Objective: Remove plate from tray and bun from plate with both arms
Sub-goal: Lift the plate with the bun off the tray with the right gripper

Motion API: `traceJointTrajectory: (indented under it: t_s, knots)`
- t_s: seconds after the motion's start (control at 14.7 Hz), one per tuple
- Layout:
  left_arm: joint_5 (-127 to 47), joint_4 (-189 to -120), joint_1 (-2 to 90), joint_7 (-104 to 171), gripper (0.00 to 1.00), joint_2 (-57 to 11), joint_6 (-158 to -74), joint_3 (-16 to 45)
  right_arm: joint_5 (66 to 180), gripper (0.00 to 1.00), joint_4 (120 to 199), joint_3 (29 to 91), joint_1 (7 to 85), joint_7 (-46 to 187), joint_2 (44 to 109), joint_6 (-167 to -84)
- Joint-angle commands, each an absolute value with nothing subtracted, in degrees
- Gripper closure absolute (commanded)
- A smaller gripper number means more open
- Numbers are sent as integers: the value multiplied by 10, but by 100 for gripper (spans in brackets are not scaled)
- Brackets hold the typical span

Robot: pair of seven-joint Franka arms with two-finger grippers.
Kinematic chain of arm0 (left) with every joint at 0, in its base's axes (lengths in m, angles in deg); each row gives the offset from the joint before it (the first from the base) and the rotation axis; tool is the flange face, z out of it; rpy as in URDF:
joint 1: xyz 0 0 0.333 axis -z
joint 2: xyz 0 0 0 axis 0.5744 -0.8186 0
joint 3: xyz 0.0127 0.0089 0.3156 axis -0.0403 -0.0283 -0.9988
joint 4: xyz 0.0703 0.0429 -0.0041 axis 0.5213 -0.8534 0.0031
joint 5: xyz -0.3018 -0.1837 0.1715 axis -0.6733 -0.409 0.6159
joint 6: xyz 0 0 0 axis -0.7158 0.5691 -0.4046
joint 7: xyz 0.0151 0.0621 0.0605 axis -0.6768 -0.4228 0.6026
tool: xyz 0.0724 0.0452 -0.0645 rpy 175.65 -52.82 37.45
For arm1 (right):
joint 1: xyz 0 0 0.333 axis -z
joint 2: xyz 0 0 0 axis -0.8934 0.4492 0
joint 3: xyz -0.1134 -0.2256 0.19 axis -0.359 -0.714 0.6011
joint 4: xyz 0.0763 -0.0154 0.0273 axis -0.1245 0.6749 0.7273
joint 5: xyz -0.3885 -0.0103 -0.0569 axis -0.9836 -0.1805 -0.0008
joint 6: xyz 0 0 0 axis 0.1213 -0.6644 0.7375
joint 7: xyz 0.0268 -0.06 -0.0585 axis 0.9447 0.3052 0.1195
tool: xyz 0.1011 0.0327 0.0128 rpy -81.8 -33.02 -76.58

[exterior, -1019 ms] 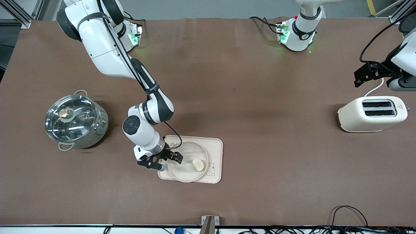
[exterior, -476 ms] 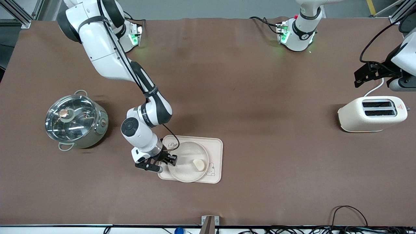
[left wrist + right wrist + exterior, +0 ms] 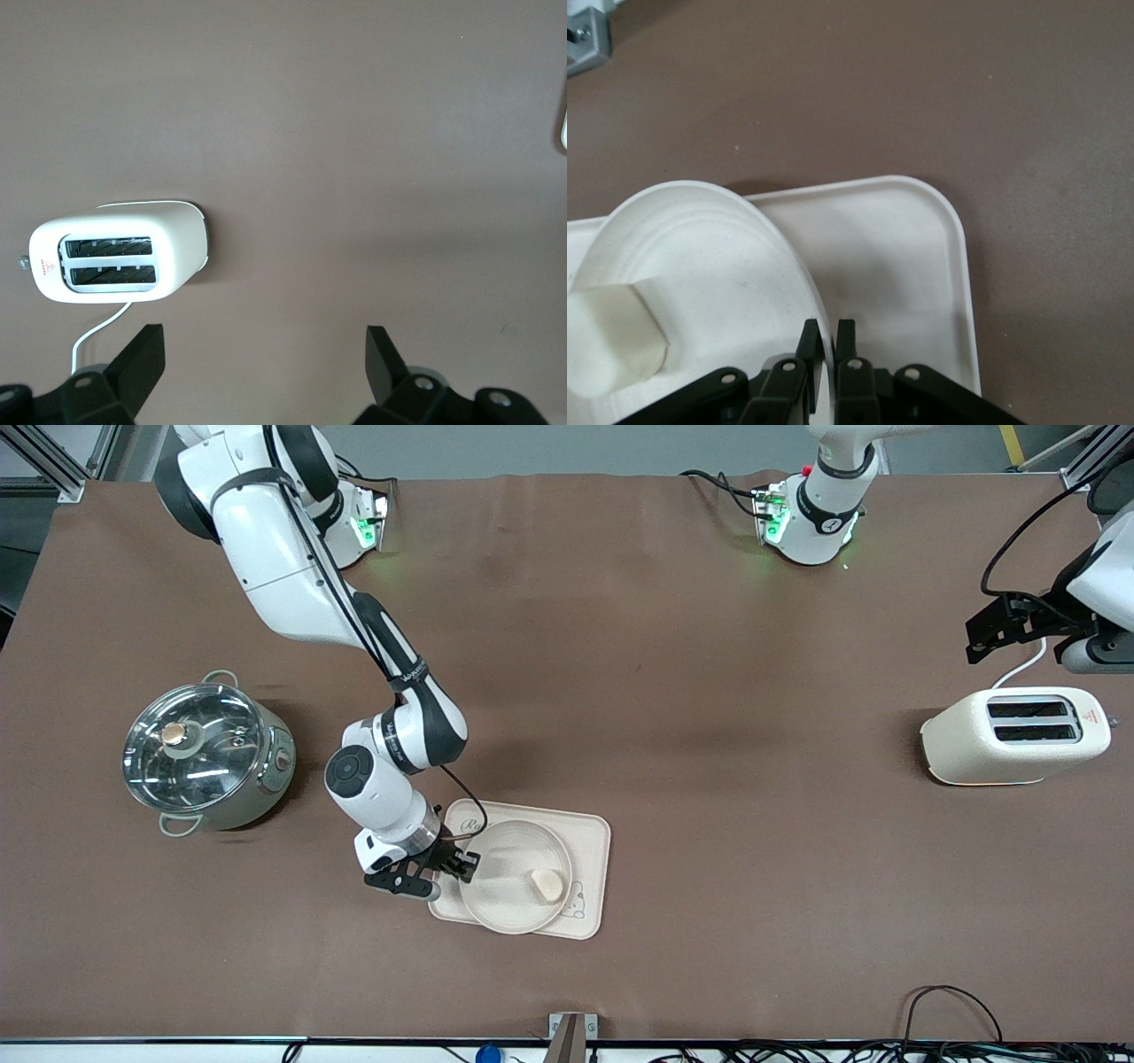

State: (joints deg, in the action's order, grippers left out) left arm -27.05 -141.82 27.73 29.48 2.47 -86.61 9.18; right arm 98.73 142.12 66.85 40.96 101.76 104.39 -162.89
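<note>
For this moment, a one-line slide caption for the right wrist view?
Right gripper jaws pinch the plate rim, bun aboard, over the tray.

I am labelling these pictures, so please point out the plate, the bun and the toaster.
plate (image 3: 500,908): front view, bare inner floor near the rim.
bun (image 3: 547,884): front view, middle of the lump, on the plate.
toaster (image 3: 966,751): front view, cream side wall beside the slots.

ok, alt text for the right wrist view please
The right gripper is shut on the rim of the plate, which carries the bun and sits on a cream tray. Brown table surrounds the tray.
</note>
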Motion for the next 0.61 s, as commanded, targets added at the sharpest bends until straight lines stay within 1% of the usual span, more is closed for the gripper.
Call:
traceJointTrajectory:
  t_s: [0.0, 0.14, 0.2, 0.41, 0.54]
  knots:
    - [-271, -1410, 278, 292, 0, 22, -867, 94, 989, 100, 1431, 681, 419, 1024, 1017, -1619]
    - [-271, -1410, 278, 292, 0, 21, -867, 94, 994, 100, 1447, 694, 419, 1025, 997, -1619]
    - [-271, -1410, 278, 292, 0, 21, -867, 94, 994, 100, 1470, 697, 418, 1026, 979, -1622]
    - [-269, -1410, 278, 292, 0, 22, -865, 94, 994, 100, 1572, 713, 418, 1023, 900, -1627]
    - [-270, -1410, 278, 292, 0, 22, -864, 94, 994, 100, 1663, 721, 414, 1020, 839, -1653]
